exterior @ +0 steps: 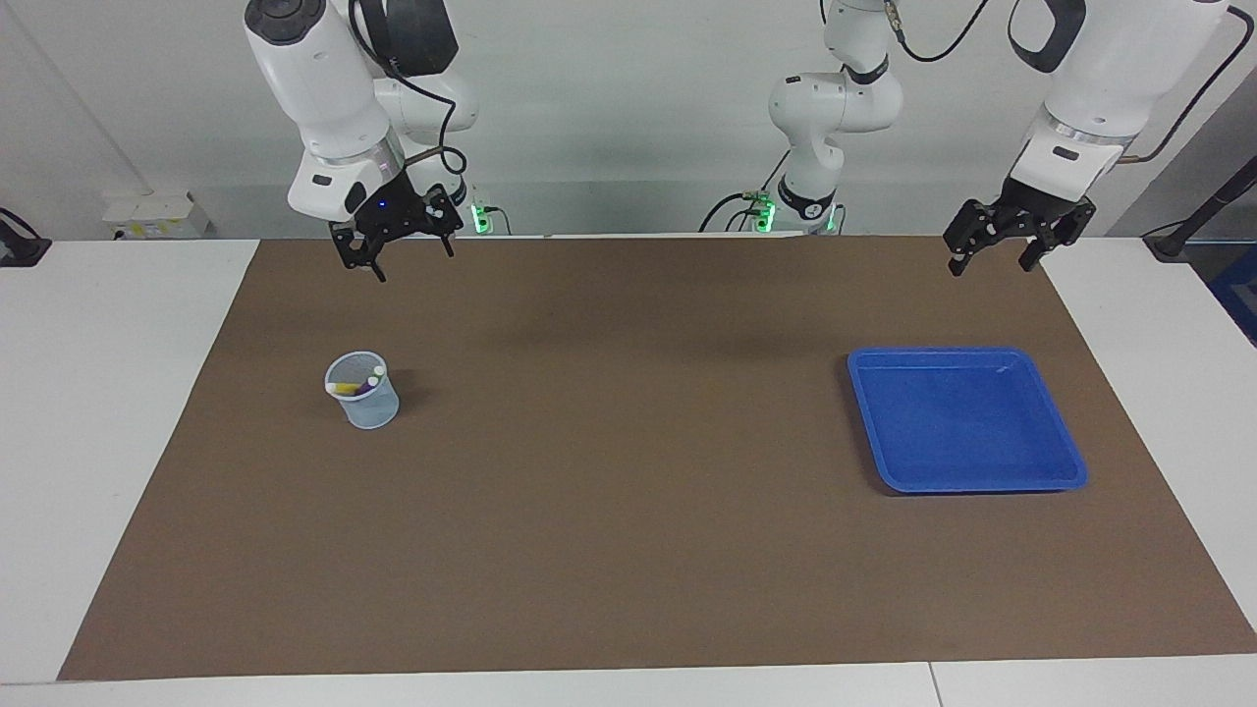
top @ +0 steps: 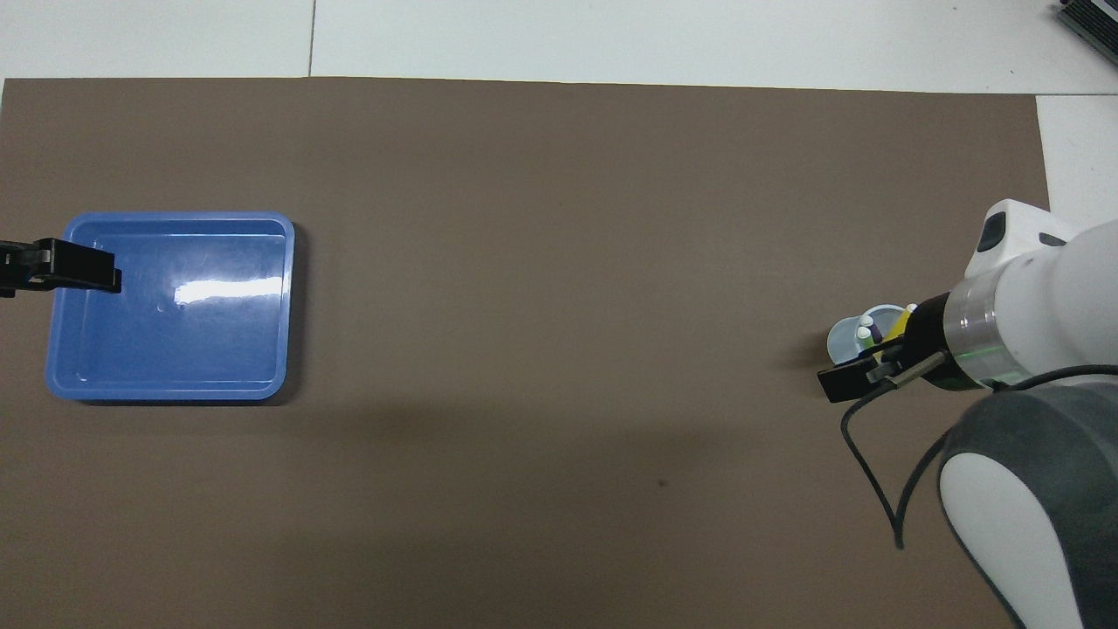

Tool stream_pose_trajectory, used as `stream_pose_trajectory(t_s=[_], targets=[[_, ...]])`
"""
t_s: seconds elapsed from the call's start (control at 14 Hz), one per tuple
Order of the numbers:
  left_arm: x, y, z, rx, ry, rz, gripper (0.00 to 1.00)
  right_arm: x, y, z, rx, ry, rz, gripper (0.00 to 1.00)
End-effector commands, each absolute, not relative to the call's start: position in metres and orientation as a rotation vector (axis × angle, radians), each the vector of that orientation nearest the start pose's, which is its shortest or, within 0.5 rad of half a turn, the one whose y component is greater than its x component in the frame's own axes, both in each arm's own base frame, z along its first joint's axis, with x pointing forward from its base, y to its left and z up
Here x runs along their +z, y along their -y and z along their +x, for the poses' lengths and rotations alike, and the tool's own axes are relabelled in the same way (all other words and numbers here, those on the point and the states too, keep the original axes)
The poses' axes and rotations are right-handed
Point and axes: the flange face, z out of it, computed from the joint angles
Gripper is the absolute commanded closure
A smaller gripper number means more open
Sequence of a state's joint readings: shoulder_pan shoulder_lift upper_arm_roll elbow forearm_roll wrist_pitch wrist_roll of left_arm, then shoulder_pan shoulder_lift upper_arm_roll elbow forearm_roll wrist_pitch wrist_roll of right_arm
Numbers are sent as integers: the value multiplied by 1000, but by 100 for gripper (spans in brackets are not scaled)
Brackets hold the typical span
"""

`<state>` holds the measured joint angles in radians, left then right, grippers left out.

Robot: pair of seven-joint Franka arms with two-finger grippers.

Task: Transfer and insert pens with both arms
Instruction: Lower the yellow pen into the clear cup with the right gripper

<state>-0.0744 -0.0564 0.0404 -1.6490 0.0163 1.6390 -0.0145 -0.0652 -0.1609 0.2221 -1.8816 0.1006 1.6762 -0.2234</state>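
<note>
The pens (exterior: 352,387) stand together in a pale blue mesh cup (exterior: 365,403) on the brown mat, toward the right arm's end of the table. A yellow barrel, a purple one and pale ends show above the rim. In the overhead view the pens (top: 866,333) and the cup (top: 843,339) are partly covered by my right gripper (top: 845,382). In the facing view my right gripper (exterior: 408,257) hangs open and empty, high over the mat's edge by the robots, well clear of the cup. My left gripper (exterior: 990,263) is also open and empty, raised over the mat edge by the tray.
A blue tray (exterior: 967,481) with nothing in it lies on the mat toward the left arm's end; in the overhead view the blue tray (top: 175,384) has the left gripper (top: 83,269) over its outer rim. A dark slanted pole (exterior: 1203,211) stands off the mat.
</note>
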Motion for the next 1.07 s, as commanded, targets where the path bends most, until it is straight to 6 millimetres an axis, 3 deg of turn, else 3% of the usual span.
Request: stream_pose_trajectory(t_s=[0.0, 0.07, 0.21, 0.5, 1.0], targets=[[627, 15, 543, -70, -32, -3134, 0, 602, -90, 516, 104, 437, -3014, 0], [625, 18, 544, -65, -39, -3132, 0, 614, -81, 527, 106, 415, -3009, 0], [625, 18, 545, -63, -34, -3131, 0, 616, -77, 529, 86, 392, -3018, 0], [625, 19, 544, -60, -39, -3131, 0, 581, -80, 512, 52, 286, -3047, 0], [624, 17, 541, -31, -39, -3136, 0, 587, -80, 516, -10, 340, -3170, 0]])
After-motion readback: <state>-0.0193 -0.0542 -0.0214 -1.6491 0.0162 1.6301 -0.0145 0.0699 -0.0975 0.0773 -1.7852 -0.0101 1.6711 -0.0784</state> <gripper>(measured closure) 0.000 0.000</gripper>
